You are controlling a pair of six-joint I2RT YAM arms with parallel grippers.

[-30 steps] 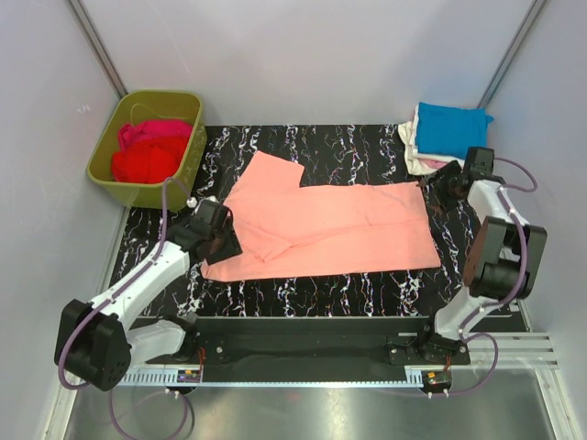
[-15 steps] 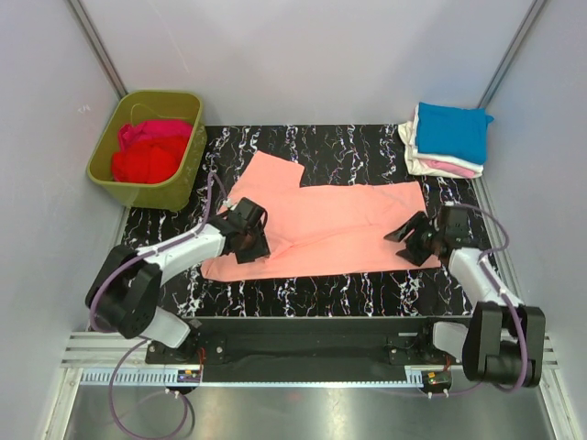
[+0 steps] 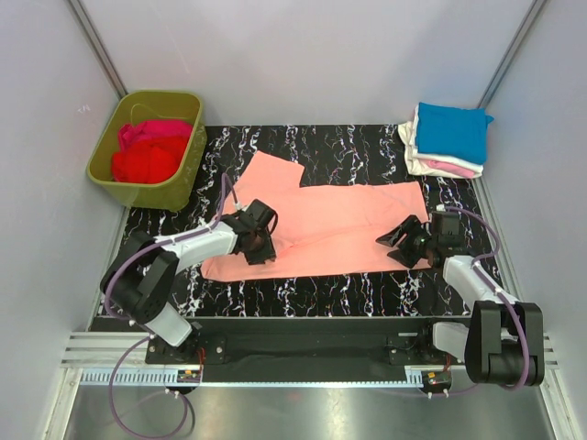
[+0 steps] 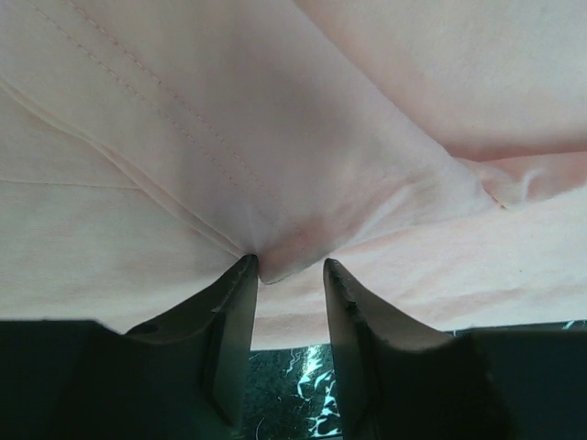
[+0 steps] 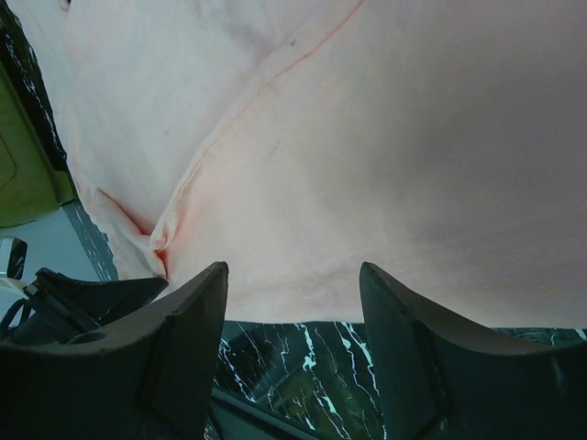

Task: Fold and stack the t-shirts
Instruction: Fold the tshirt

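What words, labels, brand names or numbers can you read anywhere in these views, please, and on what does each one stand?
None: no text shows on the salmon-pink t-shirt, the folded stack, the olive-green tub or the marbled table.
The small fittings on the front rail are too small to tell.

Top cam: fixed, high, behind the arm bases, looks down and fwd over the whole table (image 3: 348,142); bases at 6 o'clock. L wrist cam: v. close, L fingers (image 4: 229,339) at 6, salmon-pink t-shirt (image 3: 348,225) fills the frame. R wrist cam: close, slightly further back, R fingers (image 5: 183,344) at 6, olive tub (image 5: 20,174) at 9. All 3 share shirt + marbled tabletop.
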